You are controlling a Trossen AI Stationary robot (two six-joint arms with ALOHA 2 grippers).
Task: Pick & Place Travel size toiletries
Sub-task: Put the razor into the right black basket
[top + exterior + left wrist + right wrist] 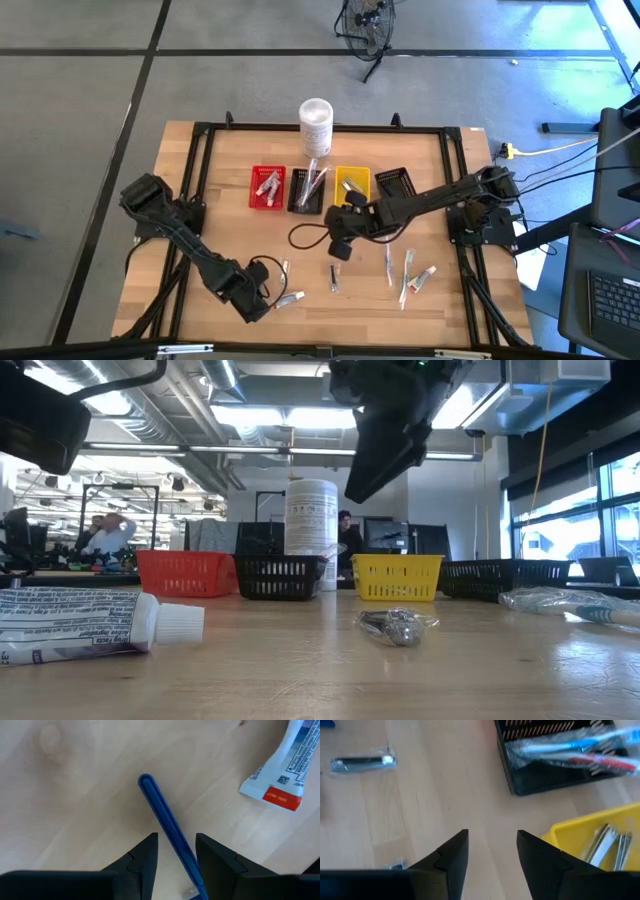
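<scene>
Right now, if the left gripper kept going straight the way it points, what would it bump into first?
The left gripper points down at the table, open around a blue razor handle. It would likely meet that handle first, then the wooden table.

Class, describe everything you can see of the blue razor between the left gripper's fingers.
The blue razor is a slim, smooth, plastic-looking handle with a rounded end pointing away from the left gripper. It lies flat on the wooden table, running between the open dark fingers; contact with them cannot be told. Its head is mostly hidden. A white tube lies apart nearby.
</scene>
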